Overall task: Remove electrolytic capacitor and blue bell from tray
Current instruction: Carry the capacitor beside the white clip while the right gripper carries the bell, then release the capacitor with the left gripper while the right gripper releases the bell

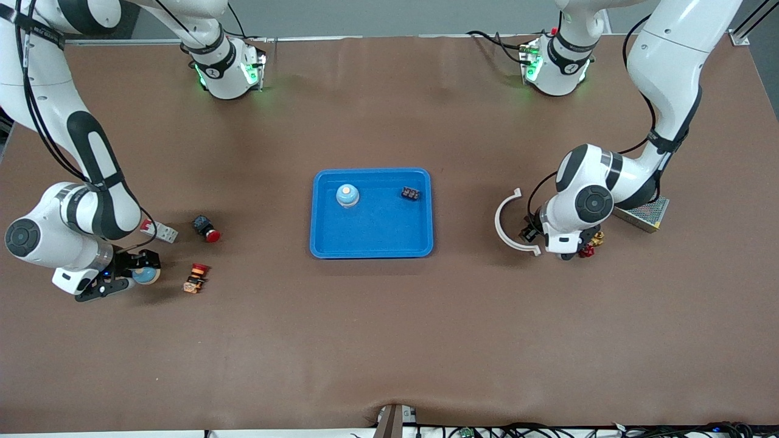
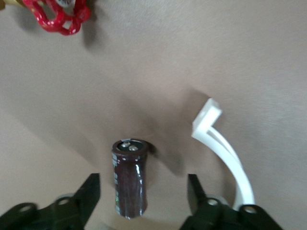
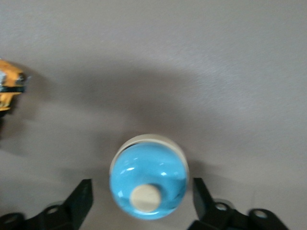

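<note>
A dark brown capacitor [image 2: 129,179] lies on the brown table between the fingers of my left gripper [image 2: 142,201], which is open around it without touching; in the front view the left gripper [image 1: 530,233] is low over the table at the left arm's end and hides the capacitor. A blue bell [image 3: 148,177] with a cream button sits between the open fingers of my right gripper [image 3: 142,203]. In the front view the bell [image 1: 147,275] is at the right arm's end, with the right gripper [image 1: 135,275] around it. The blue tray [image 1: 371,246] lies mid-table.
The tray holds another blue bell [image 1: 347,195] and a small black block [image 1: 411,194]. A white curved piece [image 1: 505,222], a red valve [image 1: 589,248] and a metal box [image 1: 642,214] lie by the left gripper. A red button [image 1: 207,229], an orange switch [image 1: 196,278] and a white part [image 1: 159,230] lie by the right gripper.
</note>
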`<action>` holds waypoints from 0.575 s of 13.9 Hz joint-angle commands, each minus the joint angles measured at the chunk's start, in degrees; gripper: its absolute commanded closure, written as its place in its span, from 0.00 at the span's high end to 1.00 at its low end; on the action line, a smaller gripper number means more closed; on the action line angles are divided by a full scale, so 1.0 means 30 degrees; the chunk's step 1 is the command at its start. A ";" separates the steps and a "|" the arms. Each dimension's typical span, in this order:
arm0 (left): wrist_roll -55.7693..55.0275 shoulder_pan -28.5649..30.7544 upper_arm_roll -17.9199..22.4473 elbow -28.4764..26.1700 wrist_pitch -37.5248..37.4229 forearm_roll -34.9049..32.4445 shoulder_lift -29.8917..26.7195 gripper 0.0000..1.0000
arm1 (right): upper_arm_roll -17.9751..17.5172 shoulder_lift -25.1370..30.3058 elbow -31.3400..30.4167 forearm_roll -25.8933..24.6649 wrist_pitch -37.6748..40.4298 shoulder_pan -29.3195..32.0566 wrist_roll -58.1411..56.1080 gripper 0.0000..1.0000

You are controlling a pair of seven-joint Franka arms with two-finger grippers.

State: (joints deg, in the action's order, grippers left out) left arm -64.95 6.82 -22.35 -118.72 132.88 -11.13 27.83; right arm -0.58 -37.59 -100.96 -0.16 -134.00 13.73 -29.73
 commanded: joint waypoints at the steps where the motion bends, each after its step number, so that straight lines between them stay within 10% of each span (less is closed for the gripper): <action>1: -0.0407 0.0244 -0.0836 -0.0068 -0.0903 0.0369 -0.1392 1.00 | -0.0333 0.1802 0.0663 -0.0033 0.3490 -0.0645 0.2542 1.00; 8: -0.7754 -0.0834 -0.4062 0.2509 -0.1288 0.0311 -0.0108 1.00 | -0.0333 0.6053 -0.0622 0.2601 0.6670 -0.6120 1.6598 1.00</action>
State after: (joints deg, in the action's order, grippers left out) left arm -84.12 5.90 -33.47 -113.88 129.88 -10.96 25.23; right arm -2.24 -22.87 -98.68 5.85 -113.08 -0.40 10.66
